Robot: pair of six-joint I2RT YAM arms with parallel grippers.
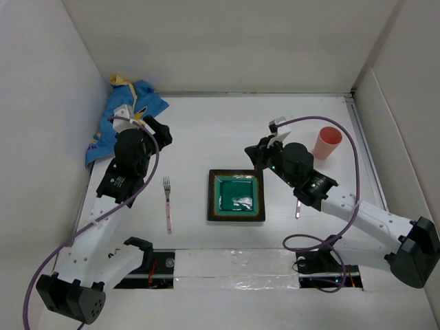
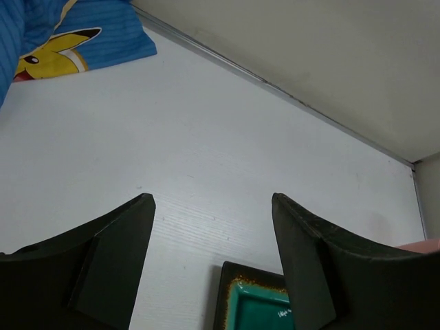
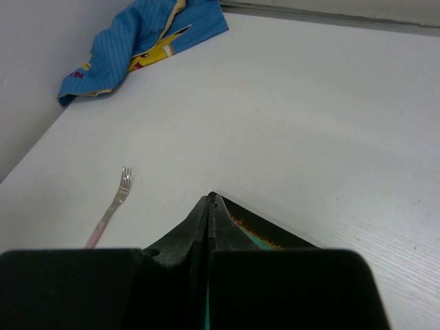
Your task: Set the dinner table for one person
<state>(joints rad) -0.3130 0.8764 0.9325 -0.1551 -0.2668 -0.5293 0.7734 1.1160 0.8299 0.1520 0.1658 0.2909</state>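
Note:
The dinner table (image 1: 227,130) is a broad white top with white walls. A square teal plate with a dark rim (image 1: 236,196) lies at its middle. A fork with a pink handle (image 1: 167,203) lies to the plate's left. A salmon cup (image 1: 327,142) stands at the far right. My left gripper (image 1: 160,130) is open and empty above the table, left of the plate; its wrist view (image 2: 212,199) shows the plate's corner (image 2: 251,302) below. My right gripper (image 1: 256,155) is shut and empty over the plate's far right corner (image 3: 211,199).
A crumpled blue cartoon-printed cloth (image 1: 124,117) lies in the far left corner and also shows in the left wrist view (image 2: 69,34). A thin utensil (image 1: 298,208) pokes out under my right arm, right of the plate. A taped strip (image 1: 234,265) runs along the near edge.

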